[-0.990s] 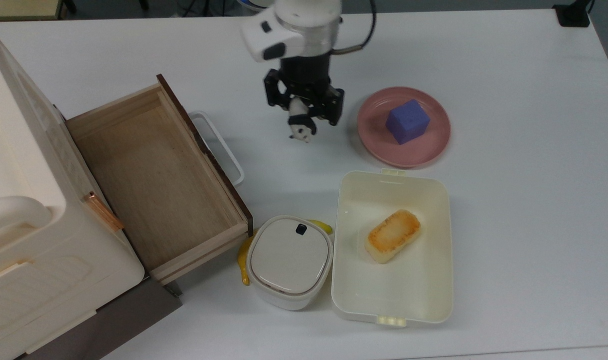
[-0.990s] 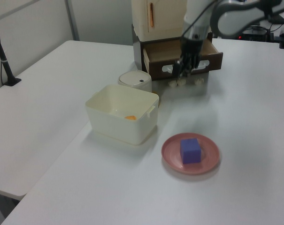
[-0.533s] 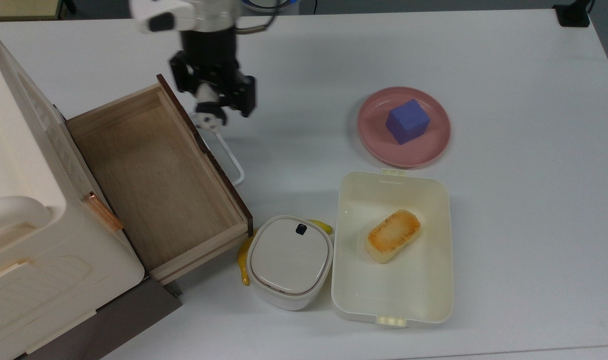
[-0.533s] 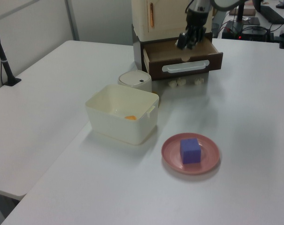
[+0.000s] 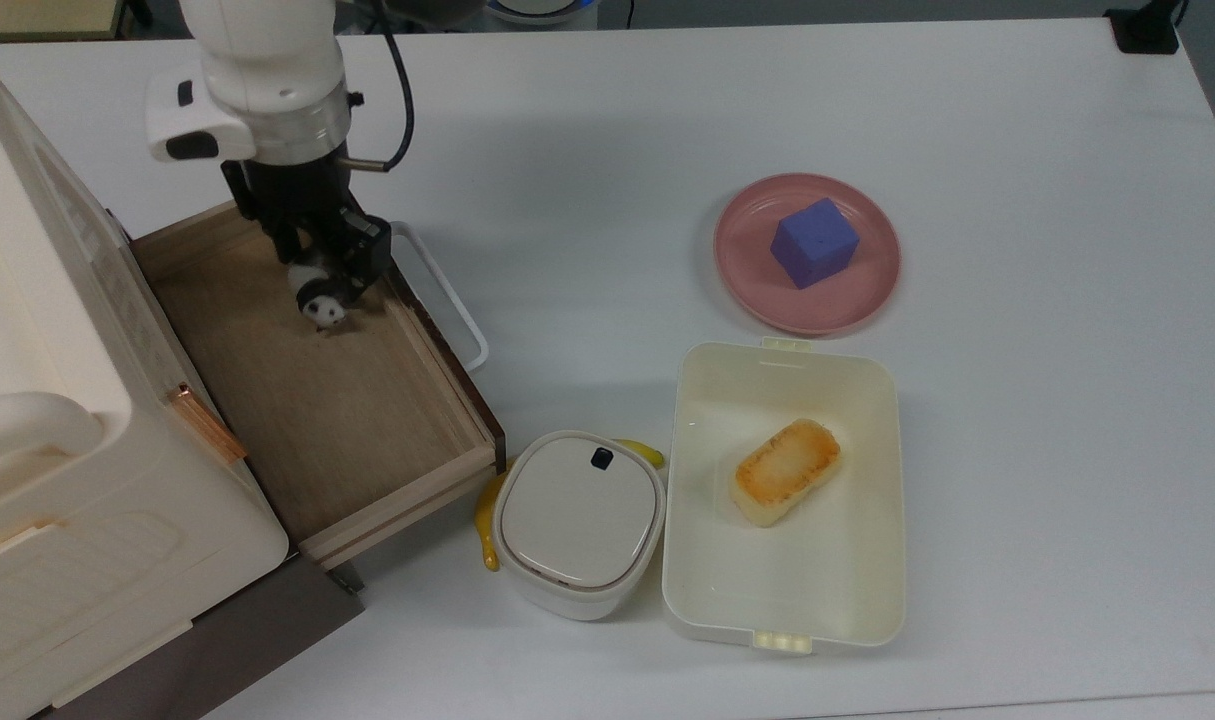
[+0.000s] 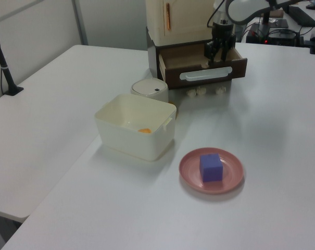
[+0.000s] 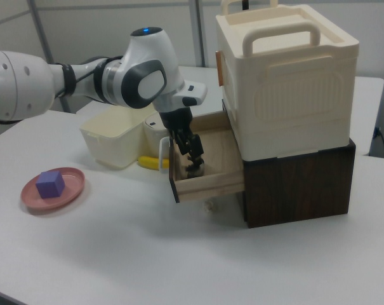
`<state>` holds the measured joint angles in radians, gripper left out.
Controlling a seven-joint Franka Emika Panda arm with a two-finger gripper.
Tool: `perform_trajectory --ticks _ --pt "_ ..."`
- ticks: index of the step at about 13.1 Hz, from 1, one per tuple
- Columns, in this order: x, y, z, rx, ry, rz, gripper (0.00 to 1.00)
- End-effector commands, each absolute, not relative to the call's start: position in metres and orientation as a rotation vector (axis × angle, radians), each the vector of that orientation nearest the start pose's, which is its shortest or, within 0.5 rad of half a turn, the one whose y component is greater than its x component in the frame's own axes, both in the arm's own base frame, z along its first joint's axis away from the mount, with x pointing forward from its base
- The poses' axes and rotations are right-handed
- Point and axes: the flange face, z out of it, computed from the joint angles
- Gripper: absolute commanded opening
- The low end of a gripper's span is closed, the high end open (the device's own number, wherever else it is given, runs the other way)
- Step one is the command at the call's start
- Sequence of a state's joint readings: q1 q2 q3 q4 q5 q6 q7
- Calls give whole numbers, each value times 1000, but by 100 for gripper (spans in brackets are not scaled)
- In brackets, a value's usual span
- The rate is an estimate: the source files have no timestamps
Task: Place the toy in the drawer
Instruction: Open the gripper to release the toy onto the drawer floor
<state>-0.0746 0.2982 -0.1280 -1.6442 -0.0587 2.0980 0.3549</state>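
The toy [image 5: 320,301], a tiny black-and-white panda, is at my gripper [image 5: 324,287], which is opening to let it go. Both are over the open wooden drawer [image 5: 357,420], near its far end in the top view and just inside the dark front panel. In the right view the gripper [image 7: 193,161] reaches down into the drawer [image 7: 211,184] with the toy [image 7: 194,169] low inside it. In the left view the gripper [image 6: 216,53] stands above the drawer [image 6: 201,70] behind its white loop handle [image 6: 205,76].
A cream cabinet [image 5: 27,420] sits over the drawer at the top view's left. A lidded white pot [image 5: 579,522] with a yellow banana [image 5: 487,515] behind it, a cream tub [image 5: 785,580] holding a piece of toast [image 5: 785,471], and a pink plate [image 5: 757,290] with a purple cube [image 5: 814,242] stand to the right.
The arm has carried the toy leftward in the top view, from beside the pink plate, past the drawer's handle, to above the drawer's inside.
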Motion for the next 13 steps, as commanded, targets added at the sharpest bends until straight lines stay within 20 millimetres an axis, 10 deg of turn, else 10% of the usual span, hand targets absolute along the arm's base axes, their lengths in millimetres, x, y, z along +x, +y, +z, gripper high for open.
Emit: perform_trajectory --ticks 1,7,13 --pt "649 -122 495 -3090 800 -349 100" --pt "611 -10 534 -3157 517 19 100" --pt "575 -8 580 -3168 78 72 100"
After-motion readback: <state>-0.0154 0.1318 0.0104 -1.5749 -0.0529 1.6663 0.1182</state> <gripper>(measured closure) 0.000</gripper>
